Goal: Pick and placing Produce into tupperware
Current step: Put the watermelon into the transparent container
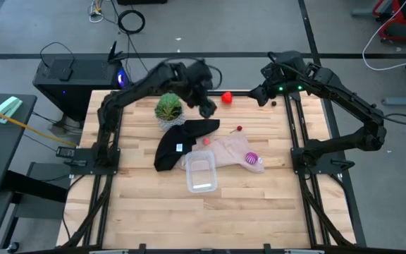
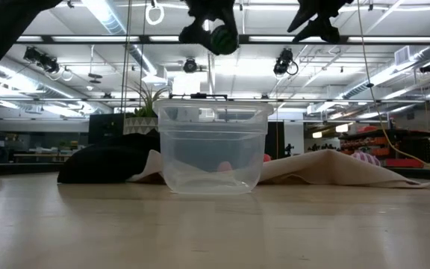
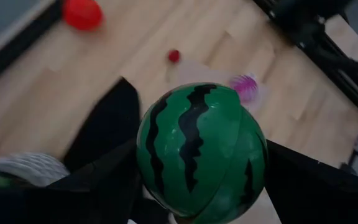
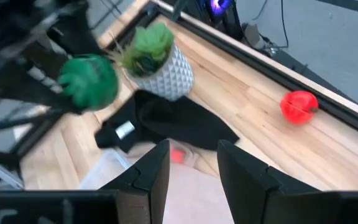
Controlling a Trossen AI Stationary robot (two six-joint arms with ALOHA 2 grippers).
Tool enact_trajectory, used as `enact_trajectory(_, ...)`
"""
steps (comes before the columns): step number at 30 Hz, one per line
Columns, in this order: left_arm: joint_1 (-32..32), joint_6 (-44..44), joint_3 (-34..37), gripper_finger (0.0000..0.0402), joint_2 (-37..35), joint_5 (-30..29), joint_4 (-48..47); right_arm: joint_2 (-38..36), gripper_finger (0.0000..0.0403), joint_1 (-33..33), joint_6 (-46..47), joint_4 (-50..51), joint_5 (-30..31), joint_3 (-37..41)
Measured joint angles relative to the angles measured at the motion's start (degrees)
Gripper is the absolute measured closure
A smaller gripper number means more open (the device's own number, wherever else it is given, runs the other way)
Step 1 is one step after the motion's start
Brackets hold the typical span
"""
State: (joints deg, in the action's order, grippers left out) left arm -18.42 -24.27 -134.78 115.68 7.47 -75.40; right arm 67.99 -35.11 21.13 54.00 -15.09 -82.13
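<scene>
Left hand (image 3: 197, 214) grips the green melon (image 3: 201, 152) — its fingers mostly hidden, apparently above the black cloth (image 1: 182, 137).

Toy melon (image 3: 201, 152): green with wavy dark-green, near-black stripes; red fruit (image 1: 227, 97), a plain bright red, on the pale blond wood table (image 1: 259, 204) with its lengthwise plank grain. Beside the clear, colourless tub (image 1: 201, 173): a black cloth (image 1: 178, 141) bearing a small white label, a beige-pink cloth (image 1: 228, 150), a magenta fruit (image 1: 251, 158) with pale stripes, a pinkish-red piece (image 1: 206, 141) and a tiny dark-red berry (image 1: 239, 129). Beyond the black cloth from the tub: leafy green plant (image 4: 149, 45) in a white pot (image 4: 169, 78) with a grey diamond pattern.
</scene>
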Motion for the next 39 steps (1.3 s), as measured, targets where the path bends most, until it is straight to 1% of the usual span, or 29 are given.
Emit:
enact_trajectory(8, 9.6, -7.1, 0.0, 0.0100, 0.0, -0.2, -0.3, 0.0, 0.0261, 0.0, -5.2, 2.3, 0.0, 0.0)
enact_trajectory(13, 15.3, -11.2, 0.0, 0.0098, 0.0, -0.3, -0.2, 0.0, 0.0261, 0.0, -6.4, 3.4, 0.0, 0.0)
enact_trajectory(16, 18.4, -12.6, 0.0, 0.0097, 0.0, -0.4, 0.0, 0.0, 0.0261, 0.0, -7.3, 3.5, 0.0, 0.0)
enact_trajectory(20, 21.7, -12.6, 0.2, 0.0100, 0.1, -2.0, -1.5, 0.0, 0.0261, 0.0, -7.7, 3.5, 0.0, 0.0)
enact_trajectory(27, 25.3, -12.3, 0.2, 0.0097, 0.1, -2.5, -5.6, 0.0, 0.0261, 0.0, -7.8, 3.5, 0.0, 0.0)
enact_trajectory(31, 26.9, -9.1, 0.2, 0.0100, 0.9, -5.0, -10.4, 0.0, 0.0261, 0.0, -7.8, 3.5, 0.0, 0.0)
enact_trajectory(34, 26.7, -6.2, 0.3, 0.0100, 3.0, -5.6, -13.3, 0.0, 0.0261, 0.0, -7.8, 3.5, 0.0, 0.0)
enact_trajectory(39, 25.3, -4.1, 0.3, 0.0097, 7.0, -5.5, -14.5, 0.0, 0.0261, 0.1, -7.8, 3.7, 0.0, 0.0)
